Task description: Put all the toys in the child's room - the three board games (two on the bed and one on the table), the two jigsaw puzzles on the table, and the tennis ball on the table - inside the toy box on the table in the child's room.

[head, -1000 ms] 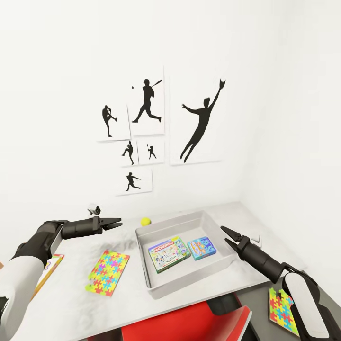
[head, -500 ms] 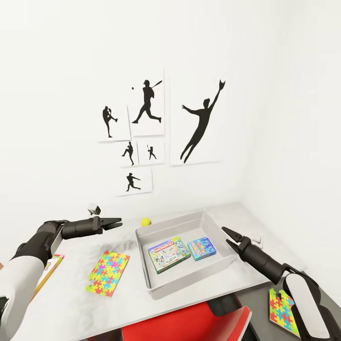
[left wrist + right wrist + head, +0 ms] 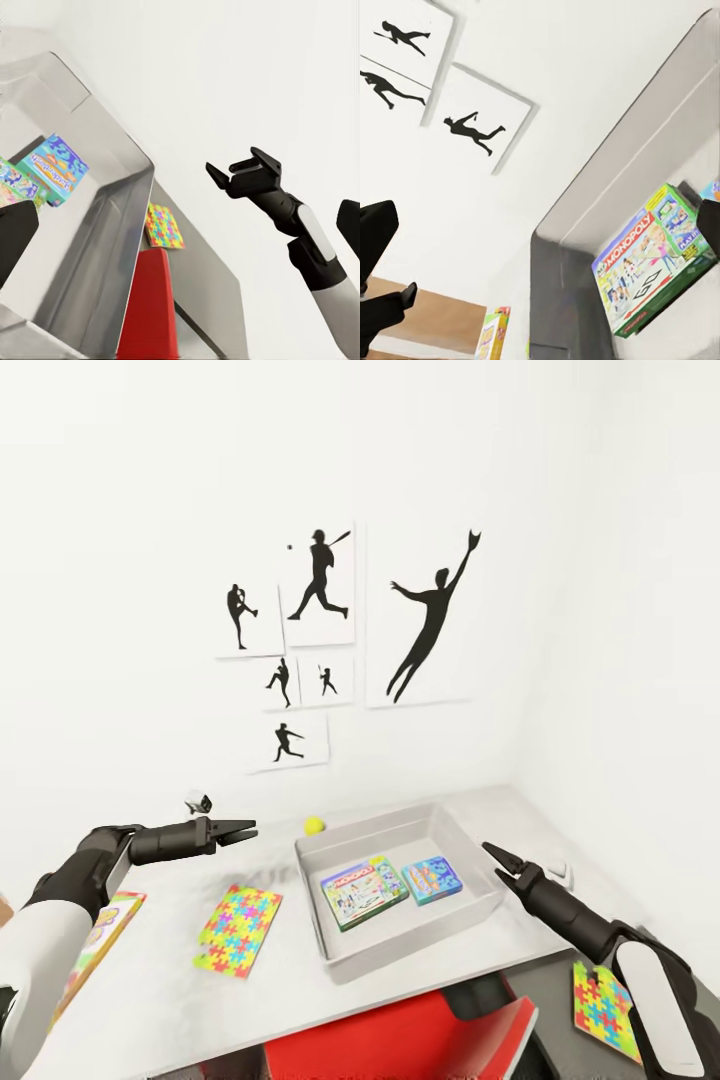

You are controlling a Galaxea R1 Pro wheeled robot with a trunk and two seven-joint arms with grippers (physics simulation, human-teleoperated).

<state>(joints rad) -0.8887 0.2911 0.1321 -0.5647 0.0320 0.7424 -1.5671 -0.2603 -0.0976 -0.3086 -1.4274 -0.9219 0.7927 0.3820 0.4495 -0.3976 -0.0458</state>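
Observation:
The toy box (image 3: 311, 890) sits on the light-grey table (image 3: 280, 990). It holds the pale-green board game (image 3: 363, 892) and the small blue board game (image 3: 432, 879). A third board game (image 3: 95, 945) lies at the table's left edge. One jigsaw puzzle (image 3: 238, 930) lies left of the box, another (image 3: 605, 1010) on the lower dark desk at the right. The tennis ball (image 3: 315, 825) rests behind the box's far left corner. My left gripper (image 3: 243, 829) hovers open left of the ball. My right gripper (image 3: 497, 857), also open (image 3: 238, 169), hangs beside the box's right wall.
A red chair (image 3: 400, 1040) is tucked under the table's front edge. A small dark object (image 3: 198, 801) stands at the back left of the table. Black sports-silhouette pictures (image 3: 320, 575) hang on the white wall behind, and a wall closes the right side.
The head view has shifted a little. My right gripper has drawn slightly back to the right of the box and turned its wrist. The left arm has stayed put.

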